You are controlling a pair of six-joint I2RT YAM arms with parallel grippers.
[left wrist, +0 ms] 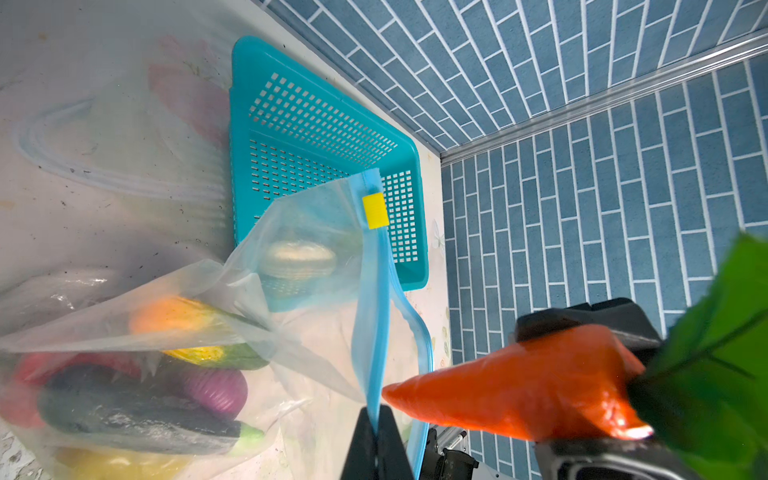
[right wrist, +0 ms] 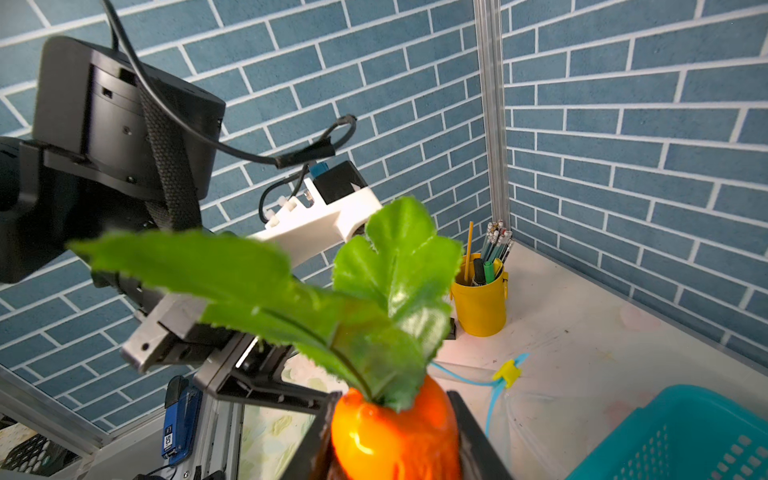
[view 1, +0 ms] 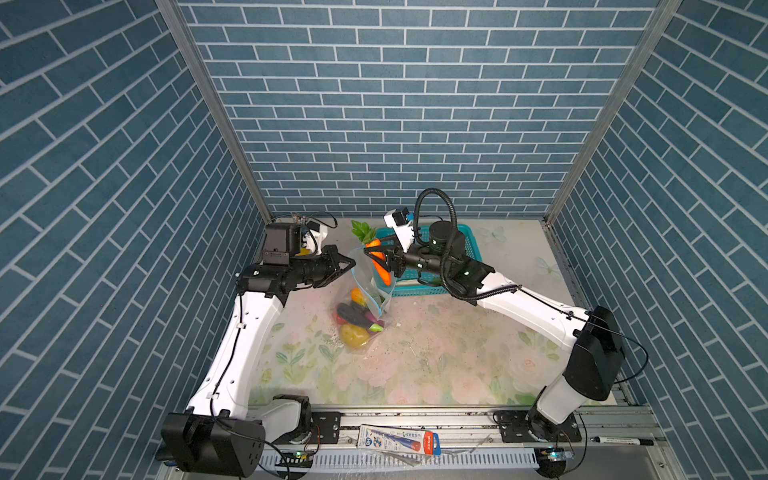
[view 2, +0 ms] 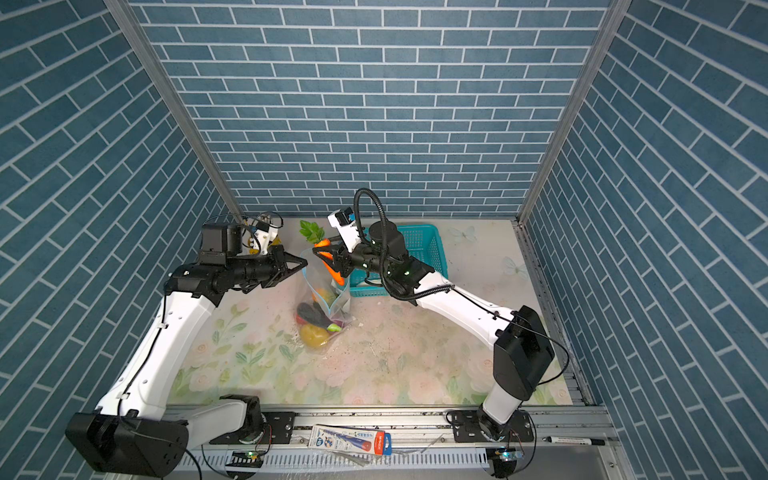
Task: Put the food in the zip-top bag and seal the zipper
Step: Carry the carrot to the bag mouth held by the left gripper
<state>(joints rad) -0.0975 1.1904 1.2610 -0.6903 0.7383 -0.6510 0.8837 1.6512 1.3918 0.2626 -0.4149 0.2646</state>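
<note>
**A:** What is the left gripper (view 1: 353,262) doing in both top views?

**B:** Its jaws are pressed together on the raised edge of the large clear crinkly plastic bag (view 1: 371,291), holding that side of the mouth up off the floral-print table (view 1: 436,353). The right gripper (view 1: 374,253) is partly spread and clamped on the orange plastic toy carrot (view 1: 384,275). The carrot hangs over the bag's mouth with its tip slanting down, in front of the teal perforated plastic basket (view 1: 415,289).

**A:** Where is the other food?

**B:** It is inside the bag's lower end, which rests on the table. A dark eggplant (view 1: 353,314) lies above a yellow potato (view 1: 353,334).

**A:** And the left wrist view?

**B:** The two black fingers (left wrist: 357,449) meet on the narrow light-blue zipper strip (left wrist: 371,332). The small yellow slider tab (left wrist: 375,210) sits far along the strip from the grip, and the mouth stands open. The carrot's tip is just beside the strip, but I cannot tell whether they touch. The eggplant, a ridged purple onion (left wrist: 216,388) and a red pepper (left wrist: 37,365) show through the plastic.

**A:** And the right wrist view?

**B:** A black finger (right wrist: 320,440) presses each side of the carrot's shoulder, and its green fabric leaves (right wrist: 399,266) fan out above. Past them are the slider tab, a corner of the basket and a yellow cup of pens (right wrist: 480,307) in the table's corner.
</note>
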